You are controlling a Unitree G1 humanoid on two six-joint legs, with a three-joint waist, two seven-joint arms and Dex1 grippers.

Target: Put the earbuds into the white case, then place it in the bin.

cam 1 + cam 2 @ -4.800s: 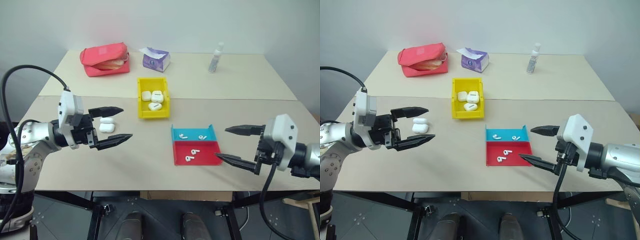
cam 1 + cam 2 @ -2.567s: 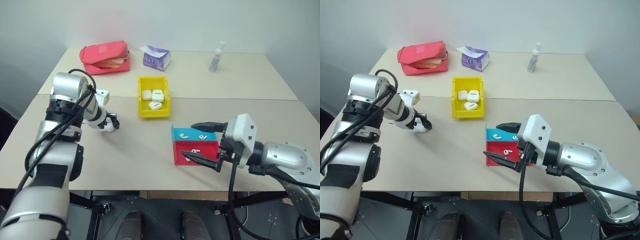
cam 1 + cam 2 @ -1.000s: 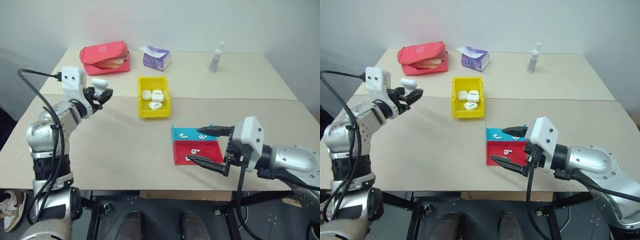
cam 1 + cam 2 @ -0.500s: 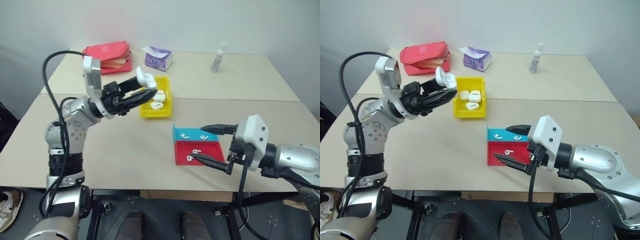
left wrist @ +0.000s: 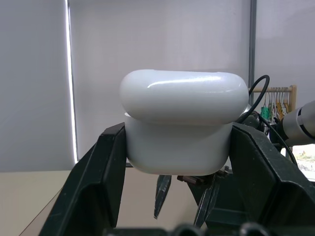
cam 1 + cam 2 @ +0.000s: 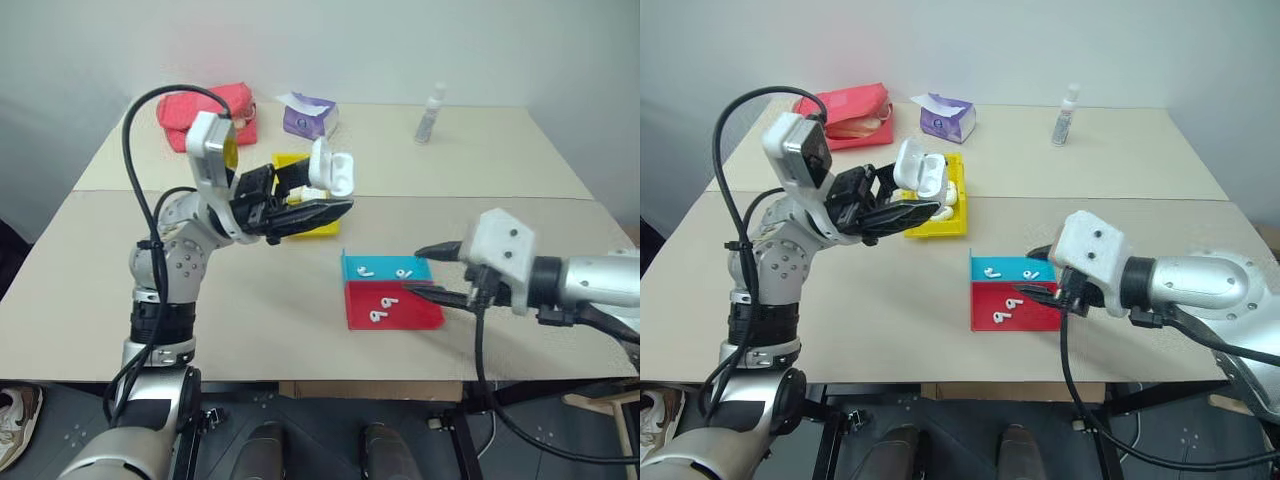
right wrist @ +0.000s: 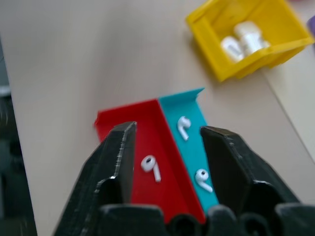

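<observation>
Gripping the white case (image 6: 331,170) with its lid flipped up, the left gripper (image 6: 318,203) is raised above the desk (image 6: 260,300), just in front of the yellow bin (image 6: 312,222). In the left wrist view the case (image 5: 182,120) sits clamped between the two black fingers (image 5: 98,167). The bin holds more white cases, partly hidden behind the arm. To the right, the blue-and-red tray (image 6: 392,292) lies on the near part of the desk with four earbuds (image 6: 380,309) in it, two in each half. The right gripper (image 6: 432,270) reaches over the tray's right edge, its fingers parted around the tray's compartments in the right wrist view; whether a tip touches an earbud is hard to tell. A red pouch (image 6: 190,110), a tissue pack (image 6: 308,115) and a small bottle (image 6: 430,100) stand along the far side.
</observation>
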